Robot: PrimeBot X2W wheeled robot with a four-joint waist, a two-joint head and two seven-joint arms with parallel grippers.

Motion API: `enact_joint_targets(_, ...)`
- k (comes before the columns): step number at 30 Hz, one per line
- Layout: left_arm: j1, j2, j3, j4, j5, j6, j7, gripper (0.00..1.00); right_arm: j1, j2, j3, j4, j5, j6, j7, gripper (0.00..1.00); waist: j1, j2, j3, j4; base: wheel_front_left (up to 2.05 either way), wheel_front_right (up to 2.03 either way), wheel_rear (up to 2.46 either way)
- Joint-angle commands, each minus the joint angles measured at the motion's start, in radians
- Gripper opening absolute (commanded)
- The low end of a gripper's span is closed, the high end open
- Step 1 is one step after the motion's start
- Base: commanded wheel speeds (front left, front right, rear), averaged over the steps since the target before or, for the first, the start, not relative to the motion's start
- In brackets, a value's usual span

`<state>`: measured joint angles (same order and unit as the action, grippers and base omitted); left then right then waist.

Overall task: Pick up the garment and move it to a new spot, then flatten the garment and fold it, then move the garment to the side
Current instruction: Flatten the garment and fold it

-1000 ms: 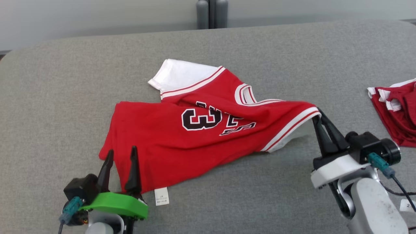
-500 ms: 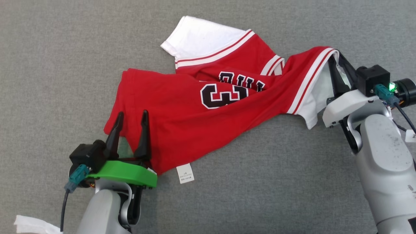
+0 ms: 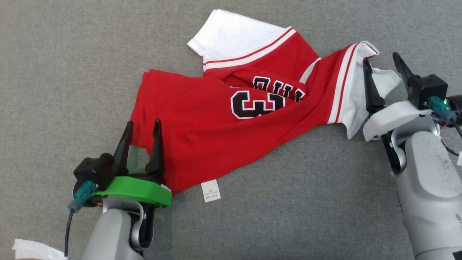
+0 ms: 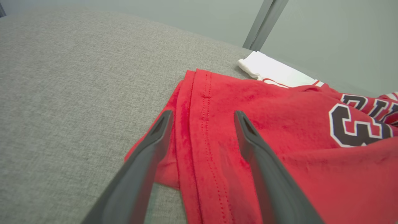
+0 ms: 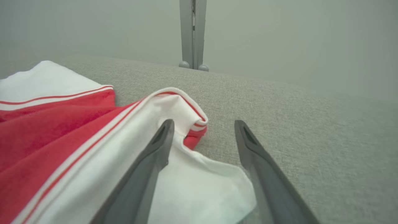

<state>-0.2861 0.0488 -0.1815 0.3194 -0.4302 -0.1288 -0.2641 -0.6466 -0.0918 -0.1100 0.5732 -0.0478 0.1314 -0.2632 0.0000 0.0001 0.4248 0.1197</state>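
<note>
Holding nothing; the red basketball jersey (image 3: 216, 144) lies crumpled on the grey cloth surface (image 3: 72, 54).
Head view: my left gripper (image 3: 142, 124), fingers spread, straddles the hem (image 3: 139, 144); my right gripper (image 3: 382, 59), also spread, straddles the white sleeve (image 3: 355, 103). Left wrist view: hem between my fingers. Right wrist view: sleeve lies loose between them.

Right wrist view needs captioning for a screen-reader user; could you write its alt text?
The right gripper stands open over the white sleeve of a red jersey lying rumpled on a grey fabric surface; a grey post rises beyond.

Label (image 3: 210, 190) print too small; lettering (image 3: 278, 87) partly fold-hidden.
</note>
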Motion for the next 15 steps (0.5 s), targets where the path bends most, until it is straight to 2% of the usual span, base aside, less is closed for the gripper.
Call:
enact_joint_targets(1,0.016,0.004,0.005,-0.002,0.004,-0.003,0.0,1.0,0.037,-0.007,-0.012,-0.024,0.017,-0.002,-0.002,1.0,0.0,-0.0001,-0.022,-0.015,0.0,0.0,0.0)
enact_joint_targets(6,0.029,0.004,0.006,-0.007,0.009,-0.003,0.0,1.0,0.105,-0.02,-0.043,-0.03,0.047,-0.002,-0.002,1.0,0.0,-0.0001,-0.032,-0.019,0.0,0.0,0.0)
enact_joint_targets(12,0.021,0.004,0.002,-0.01,0.013,-0.003,0.0,1.0,0.062,-0.024,-0.054,0.048,0.052,-0.002,-0.002,0.98,0.0,-0.0001,-0.021,-0.011,0.0,0.0,0.0)
enact_joint_targets(14,0.016,0.004,0.002,-0.011,0.016,-0.003,0.0,1.0,0.04,-0.022,-0.05,0.067,0.056,-0.002,-0.002,0.84,0.0,-0.0001,-0.015,-0.008,0.0,0.0,0.0)
enact_joint_targets(15,0.015,0.004,0.002,-0.011,0.018,-0.003,0.0,1.0,0.036,-0.024,-0.047,0.077,0.054,-0.002,-0.002,0.6,0.0,-0.0001,-0.015,-0.007,0.0,0.0,0.0)
